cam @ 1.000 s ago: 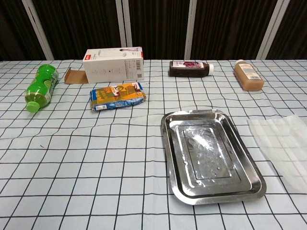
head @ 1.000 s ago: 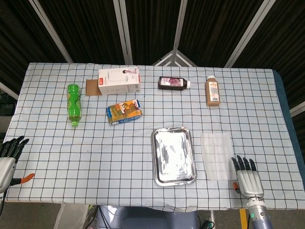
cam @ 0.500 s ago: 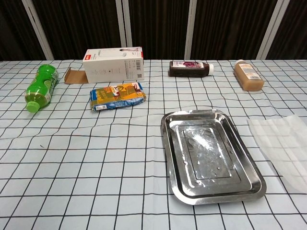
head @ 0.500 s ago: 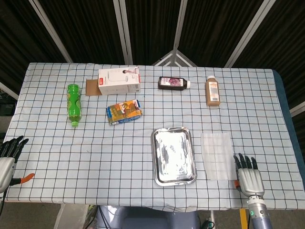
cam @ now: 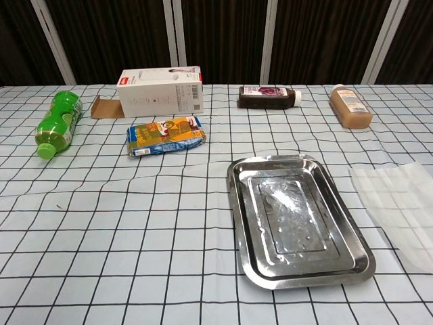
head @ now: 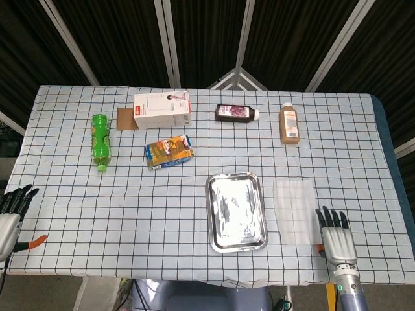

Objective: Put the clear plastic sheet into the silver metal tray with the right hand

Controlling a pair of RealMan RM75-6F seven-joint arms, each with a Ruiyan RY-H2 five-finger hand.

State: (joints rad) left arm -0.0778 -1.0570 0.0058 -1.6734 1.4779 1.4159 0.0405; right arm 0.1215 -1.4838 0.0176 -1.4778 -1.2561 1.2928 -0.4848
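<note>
The clear plastic sheet [head: 295, 211] [cam: 400, 203] lies flat on the checked tablecloth, just right of the silver metal tray [head: 237, 211] [cam: 298, 218]. The tray holds nothing but reflections. My right hand [head: 336, 241] is at the table's front right edge, just right of the sheet's near corner, fingers spread and holding nothing. My left hand [head: 11, 214] hangs off the front left edge, fingers apart, empty. The chest view shows neither hand.
Along the back stand a green bottle [head: 100, 140], a white box [head: 162, 110], a snack packet [head: 168, 151], a dark bottle [head: 237, 113] and a brown bottle [head: 289, 124]. My left hand's orange thumb shows at the front left edge.
My right hand has drifted slightly along the front edge and sits about where it was. The sheet and tray have not moved.
</note>
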